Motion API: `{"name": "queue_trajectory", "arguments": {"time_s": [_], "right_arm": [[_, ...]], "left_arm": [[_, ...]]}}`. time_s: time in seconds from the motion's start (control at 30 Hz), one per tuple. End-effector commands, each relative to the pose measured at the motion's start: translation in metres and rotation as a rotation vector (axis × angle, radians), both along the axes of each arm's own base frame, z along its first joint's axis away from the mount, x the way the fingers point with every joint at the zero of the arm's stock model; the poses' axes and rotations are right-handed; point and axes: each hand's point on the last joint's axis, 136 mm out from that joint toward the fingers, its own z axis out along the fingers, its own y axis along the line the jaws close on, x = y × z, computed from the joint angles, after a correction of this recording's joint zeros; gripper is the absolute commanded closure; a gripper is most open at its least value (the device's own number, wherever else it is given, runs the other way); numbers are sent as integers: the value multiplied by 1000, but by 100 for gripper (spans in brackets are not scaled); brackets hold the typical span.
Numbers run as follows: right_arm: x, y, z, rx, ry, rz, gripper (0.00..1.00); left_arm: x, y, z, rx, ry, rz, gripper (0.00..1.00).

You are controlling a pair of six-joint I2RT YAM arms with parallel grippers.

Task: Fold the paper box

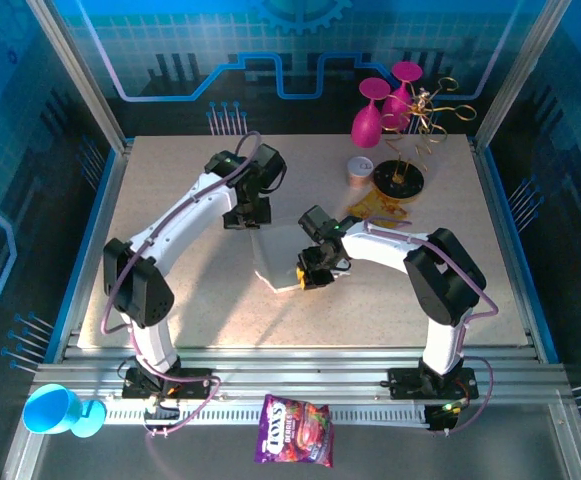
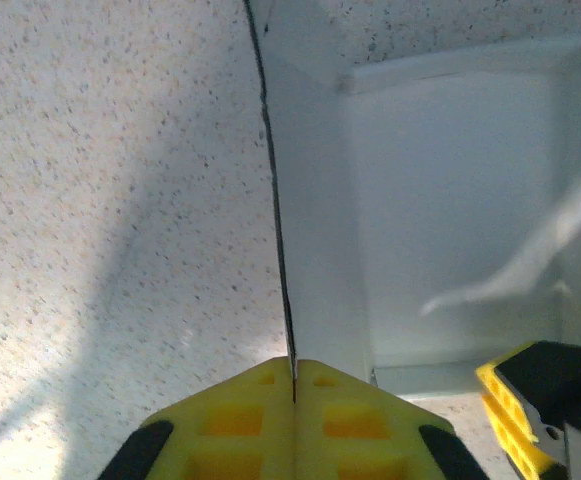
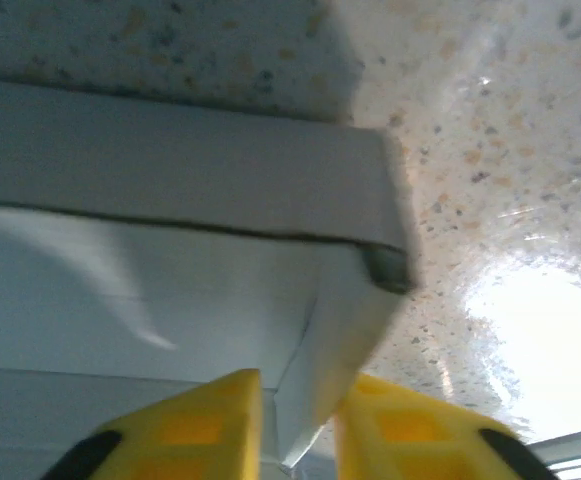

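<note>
Both grippers on the paper box (image 1: pixel 278 256), mid-table.
Box sits on the speckled table (image 1: pixel 170 180), between the two arms. Left gripper (image 1: pixel 245 217) at its far-left edge: yellow fingers (image 2: pixel 240 410) pressed together on a thin upright wall. Right gripper (image 1: pixel 314 274) at the near-right corner: one finger on each side of a raised side wall, not clamped on it. Purple candy bag (image 1: pixel 295 431) lies on the near ledge, well apart.
</note>
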Motion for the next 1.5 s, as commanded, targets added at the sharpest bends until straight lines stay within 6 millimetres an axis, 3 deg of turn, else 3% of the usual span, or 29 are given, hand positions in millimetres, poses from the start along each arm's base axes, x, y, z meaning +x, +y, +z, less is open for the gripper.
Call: {"name": "queue_trajectory", "arguments": {"time_s": [0.0, 0.1, 0.17, 0.3, 0.4, 0.67, 0.77, 0.87, 0.97, 1.13, 1.23, 1.3, 1.47], "right_arm": [[-3, 11, 9, 16, -2, 8, 54], [0, 7, 31, 10, -48, 13, 33], [2, 6, 48, 20, -86, 9, 27], [7, 2, 85, 64, -167, -5, 24], [15, -12, 104, 51, -237, 1, 27], [62, -77, 98, -58, -466, 201, 43], [75, -92, 93, -3, -513, 266, 48], [106, -95, 104, 63, -715, 371, 53], [137, -87, 127, 92, -1024, 606, 53], [146, -87, 128, 72, -1284, 927, 56], [148, -93, 136, -38, -1438, 1040, 56], [154, -99, 135, -74, -1463, 1051, 58], [177, -109, 119, 28, -1257, 862, 58]], "left_arm": [[3, 3, 4, 67, 6, -57, 100], [9, 9, 9, 143, 6, -110, 100], [15, 11, 16, 190, -11, -161, 100], [29, 14, 31, 292, -63, -269, 100], [41, 8, 36, 350, -103, -381, 100], [59, -23, 16, 459, -128, -704, 100], [59, -34, 3, 482, -126, -799, 100], [58, -47, -1, 501, -179, -897, 100], [53, -60, -4, 477, -239, -1005, 100], [53, -65, -5, 475, -252, -1081, 100], [56, -68, -1, 478, -289, -1095, 100], [57, -68, 6, 485, -313, -1093, 100], [54, -69, 13, 483, -367, -1124, 100]]}}
